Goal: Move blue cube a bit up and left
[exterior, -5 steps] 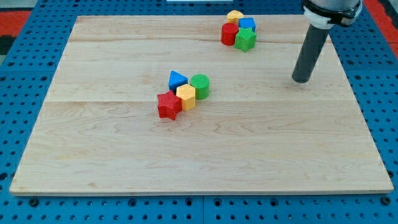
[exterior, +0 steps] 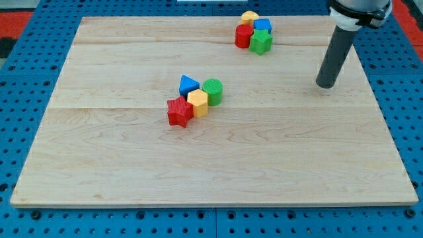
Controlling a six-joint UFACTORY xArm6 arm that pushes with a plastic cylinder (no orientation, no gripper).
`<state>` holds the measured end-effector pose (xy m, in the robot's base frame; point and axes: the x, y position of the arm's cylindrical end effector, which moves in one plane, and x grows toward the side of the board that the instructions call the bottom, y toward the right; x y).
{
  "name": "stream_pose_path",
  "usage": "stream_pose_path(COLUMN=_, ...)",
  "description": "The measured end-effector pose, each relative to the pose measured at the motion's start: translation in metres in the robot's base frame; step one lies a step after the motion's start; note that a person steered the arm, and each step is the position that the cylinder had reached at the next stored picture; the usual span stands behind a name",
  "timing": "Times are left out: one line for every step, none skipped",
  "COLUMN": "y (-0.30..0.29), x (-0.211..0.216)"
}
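The blue cube [exterior: 263, 26] sits near the view's top, right of centre, in a tight cluster with a yellow block [exterior: 249, 17], a red cylinder [exterior: 244, 36] and a green star [exterior: 261, 41]. My tip [exterior: 325, 86] rests on the wooden board [exterior: 211, 152], well to the right of and below that cluster, touching no block.
A second cluster lies near the board's middle: a blue triangle [exterior: 188, 84], a green cylinder [exterior: 213, 90], a yellow hexagon [exterior: 197, 103] and a red star [exterior: 179, 112]. A blue pegboard [exterior: 20, 99] surrounds the board.
My tip has slid slightly to the right. No block has moved.
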<state>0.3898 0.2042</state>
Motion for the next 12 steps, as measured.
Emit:
stream_pose_path(y=-0.011, x=-0.003)
stream_pose_path(y=-0.022, x=-0.005)
stream_pose_path(y=-0.029, x=-0.010)
stream_pose_path(y=-0.056, x=-0.019)
stream_pose_path(y=-0.074, x=-0.001)
stream_pose_path(y=-0.095, x=0.026)
stream_pose_path(y=-0.140, x=0.046)
stream_pose_path(y=-0.204, x=0.047)
stream_pose_path(y=-0.244, x=0.027)
stream_pose_path(y=-0.269, x=0.004)
stream_pose_path(y=-0.268, x=0.004)
stream_pose_path(y=-0.271, x=0.004)
